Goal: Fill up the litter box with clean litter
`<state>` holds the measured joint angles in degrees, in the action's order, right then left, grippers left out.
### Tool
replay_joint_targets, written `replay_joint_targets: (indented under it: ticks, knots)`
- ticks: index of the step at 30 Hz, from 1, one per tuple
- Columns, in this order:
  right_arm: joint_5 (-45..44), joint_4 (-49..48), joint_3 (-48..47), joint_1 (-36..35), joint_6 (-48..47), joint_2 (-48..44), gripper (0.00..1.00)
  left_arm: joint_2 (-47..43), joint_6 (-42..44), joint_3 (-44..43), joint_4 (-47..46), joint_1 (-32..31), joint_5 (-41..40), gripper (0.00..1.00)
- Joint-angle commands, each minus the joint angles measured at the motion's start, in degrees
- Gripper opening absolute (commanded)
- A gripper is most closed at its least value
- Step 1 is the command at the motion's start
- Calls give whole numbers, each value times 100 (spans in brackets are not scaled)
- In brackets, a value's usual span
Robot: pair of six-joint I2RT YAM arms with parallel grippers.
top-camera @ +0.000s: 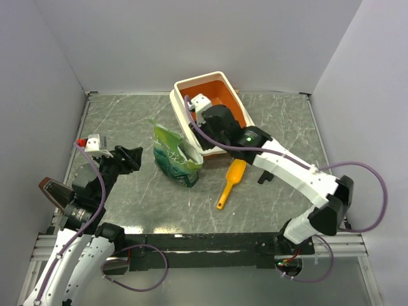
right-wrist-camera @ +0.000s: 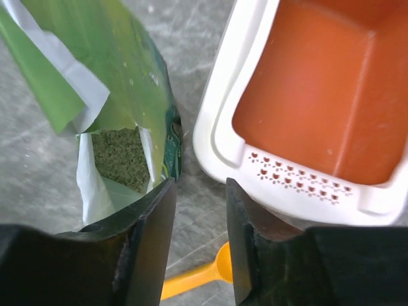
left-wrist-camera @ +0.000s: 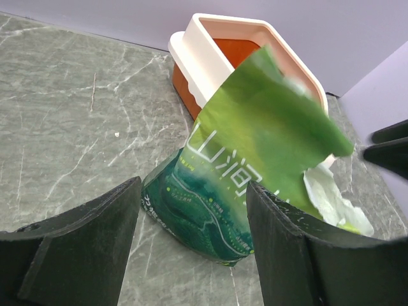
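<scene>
Both left gripper (left-wrist-camera: 193, 185) and right gripper (right-wrist-camera: 197, 191) are seen open-jawed, empty. The green bag (right-wrist-camera: 137, 64) is best steadied upright while clean litter (right-wrist-camera: 118, 156) is scooped into the litter box (right-wrist-camera: 217, 137).

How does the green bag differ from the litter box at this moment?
The bag is green, crinkly and soft; the litter box is rigid, orange inside with a cream rim. The bag holds granules in its open mouth; the litter box's visible orange floor is bare. The litter box has small holes along one edge; the bag shows none. Both sit open-topped, side by side on the table.
</scene>
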<state>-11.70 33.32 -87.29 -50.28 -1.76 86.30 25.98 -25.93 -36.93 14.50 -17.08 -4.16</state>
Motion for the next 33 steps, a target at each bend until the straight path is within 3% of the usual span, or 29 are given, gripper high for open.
replay_joint_targets:
  ticks: [1, 6, 9, 12, 33]
  knots:
    - [-140, 236, -447, -166, -70, -518, 47, -31, 80, -7, -132, -6, 65, 72]
    - [229, 236, -360, -254, 79, -448, 38, -58, 80, -16, -123, -6, 38, 72]
    - [475, 158, -280, -333, 158, -307, 24, -84, 80, -7, -114, -6, 21, 72]
    - [616, 113, -306, -386, 167, -132, 0, -84, 80, -7, -106, -6, 21, 72]
    - [1144, -440, 98, -368, 606, 616, 0, -110, 97, -7, -114, -6, 38, 72]
